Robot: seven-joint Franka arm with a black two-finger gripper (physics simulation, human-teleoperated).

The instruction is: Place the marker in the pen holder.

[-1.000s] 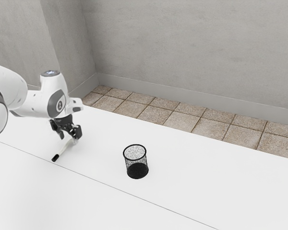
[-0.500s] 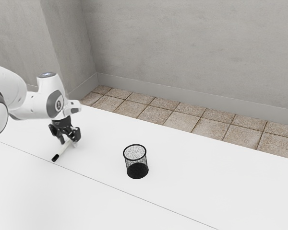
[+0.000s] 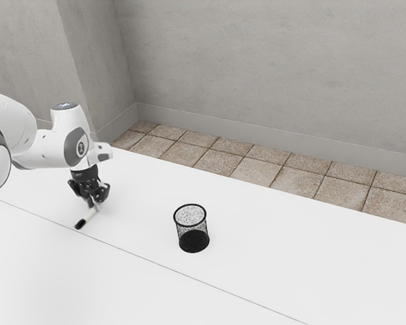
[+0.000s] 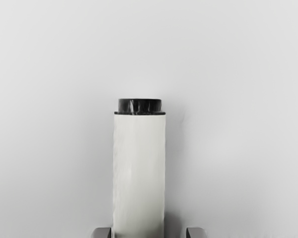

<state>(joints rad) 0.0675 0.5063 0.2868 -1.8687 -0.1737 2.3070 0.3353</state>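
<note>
At the exterior view's left, my gripper (image 3: 96, 202) is low over the table with its fingers around the rear part of the marker (image 3: 91, 215). The marker is white with a black end that points away from the hand. In the wrist view the two fingertips of the gripper (image 4: 149, 233) stand on either side of the white marker (image 4: 139, 173). One is close beside the barrel, while a gap separates the other from it, so the gripper is still open. A black mesh pen holder (image 3: 193, 240) stands upright, apart from the hand.
The white table (image 3: 271, 237) has a thin seam running across it, which passes near the marker's black end. Beyond the table's far edge are a tiled floor (image 3: 254, 171) and a grey wall (image 3: 271, 74).
My hand has come down and shifted slightly toward the exterior view's left. Its fingers have drawn closer together around the marker. The pen holder has stayed in place.
</note>
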